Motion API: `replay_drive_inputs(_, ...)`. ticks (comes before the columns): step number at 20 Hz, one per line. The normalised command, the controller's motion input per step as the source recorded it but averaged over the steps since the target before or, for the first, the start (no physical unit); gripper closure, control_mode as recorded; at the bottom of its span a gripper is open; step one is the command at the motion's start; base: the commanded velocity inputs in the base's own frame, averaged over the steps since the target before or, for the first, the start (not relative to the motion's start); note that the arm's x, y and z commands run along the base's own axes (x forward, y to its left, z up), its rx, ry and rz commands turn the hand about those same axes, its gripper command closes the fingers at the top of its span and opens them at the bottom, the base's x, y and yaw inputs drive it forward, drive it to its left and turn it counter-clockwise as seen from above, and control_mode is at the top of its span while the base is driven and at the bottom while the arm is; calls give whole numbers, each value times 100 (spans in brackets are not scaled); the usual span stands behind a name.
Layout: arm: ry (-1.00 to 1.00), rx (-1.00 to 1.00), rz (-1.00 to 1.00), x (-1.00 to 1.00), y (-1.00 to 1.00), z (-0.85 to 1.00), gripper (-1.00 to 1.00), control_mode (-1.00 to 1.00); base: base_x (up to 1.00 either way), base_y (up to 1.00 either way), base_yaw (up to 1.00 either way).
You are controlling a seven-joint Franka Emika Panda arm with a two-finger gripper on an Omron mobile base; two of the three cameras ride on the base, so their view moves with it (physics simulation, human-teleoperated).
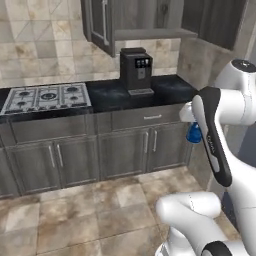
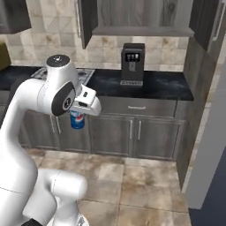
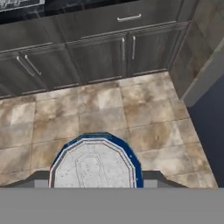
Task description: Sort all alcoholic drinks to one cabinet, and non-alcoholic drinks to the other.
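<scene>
Soda can (image 2: 77,120), blue with a red-and-white mark, hangs upright in the pincer (image 2: 77,115), held in the air in front of the grey lower cabinet doors (image 2: 119,134) and well above the tiled floor (image 2: 145,185). In the right base view the can sticks out below the white hand, its upper part covered by it. In the left base view just a blue sliver of it (image 1: 194,134) shows beside the arm's dark-striped forearm, level with the lower doors under the right end of the bench (image 1: 107,95). The hand view looks straight down on the can's silver lid (image 3: 93,165), ringed in blue, seated between the two dark finger tips (image 3: 154,176) that press on it from either side; the pincer is pinching the can.

Above the bench, the wall cabinet (image 2: 137,15) stands with its doors swung wide; the left door (image 1: 100,25) juts out toward the room. What can be seen of its bottom shelf (image 1: 152,33) is bare, and its higher part is cut off by the top edge of both base views. On the black bench below sit a dark coffee machine (image 1: 136,69) near the back edge and a gas hob (image 1: 47,96) toward the left end. A single drawer (image 2: 137,107) with a short handle sits just under the bench front, shut.
</scene>
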Motion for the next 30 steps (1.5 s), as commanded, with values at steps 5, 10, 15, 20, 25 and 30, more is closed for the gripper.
replay_drive_inputs(5,0,0,0,0,0,0,100,100,100,-49,0)
replay_drive_inputs(10,0,0,0,0,0,0,100,100,100,-46,0)
replay_drive_inputs(15,0,0,0,0,0,0,100,100,100,-31,6)
replay_drive_inputs(20,0,0,0,0,0,0,100,100,84,-18,11)
replay_drive_inputs(25,0,0,0,0,0,0,100,100,45,-5,12)
replay_drive_inputs(30,0,0,0,0,0,0,100,100,20,0,6)
